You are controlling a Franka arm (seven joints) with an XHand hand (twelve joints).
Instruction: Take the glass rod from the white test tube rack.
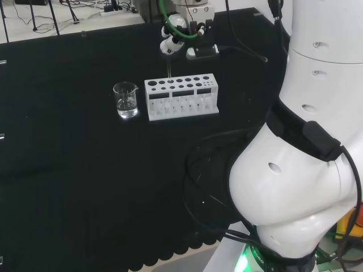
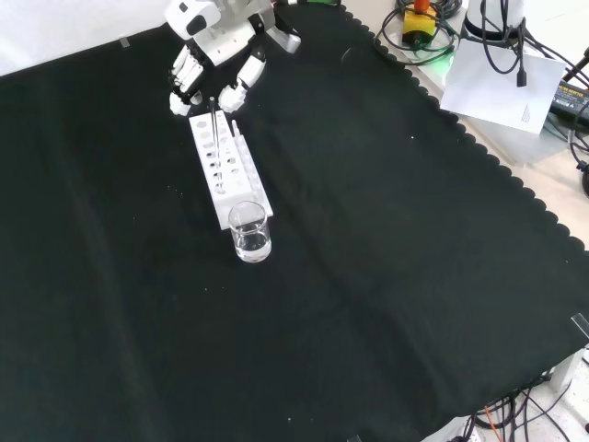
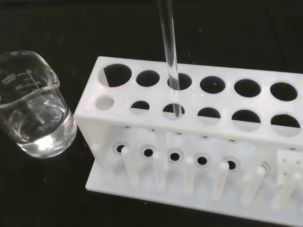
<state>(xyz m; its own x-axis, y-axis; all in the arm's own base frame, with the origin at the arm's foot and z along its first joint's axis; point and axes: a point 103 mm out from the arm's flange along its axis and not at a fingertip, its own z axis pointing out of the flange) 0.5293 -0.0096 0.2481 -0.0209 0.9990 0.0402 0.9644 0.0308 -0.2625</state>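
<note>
The white test tube rack [image 1: 181, 97] stands in the middle of the black cloth, also seen as the rack [image 2: 230, 170] and, close up, the rack [image 3: 189, 123]. A clear glass rod [image 1: 169, 68] rises almost upright from a hole near one end of it. The rod [image 3: 169, 56] has its lower end in a hole of the rack's top plate. The hand [image 1: 173, 37] hangs just above the rack, fingers curled about the rod's top. From the front, the rod [image 2: 214, 124] has its top end between the fingertips of the hand [image 2: 216, 51].
A small glass beaker [image 1: 126, 100] with a little clear liquid stands close to the rack's end, also seen as the beaker [image 2: 250, 232] and the beaker [image 3: 35, 113]. The arm's white links [image 1: 306, 141] stand at the right of the head view. Cables lie near the arm's base.
</note>
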